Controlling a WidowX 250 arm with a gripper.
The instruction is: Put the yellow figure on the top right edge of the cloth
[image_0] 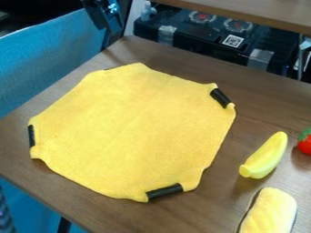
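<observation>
The black robot pincer (pixel 107 39) hung at the upper left of the camera view, near the far corner of the brown wood-grain desk (pixel 267 107) and apart from the cloth; whether it was spread or pressed together, I could not tell. The smooth yellow banana-shaped figure (pixel 265 157) lay on the desk to the right of the cloth, touching neither it nor the red thing, its blunt end toward the lower left and its other end toward the upper right.

The yellow fabric cloth (pixel 133 132) lay spread out, with black strips at its upper right edge (pixel 220 98), its bottom edge (pixel 164 191) and its left edge (pixel 32 135). Near the figure, at the right border, sat a round red toy with a green top (pixel 305 143). Below the figure lay a plump, pale yellow elongated piece (pixel 271 211), cut off by the bottom border. Beyond the desk stood a black case (pixel 203 38)
</observation>
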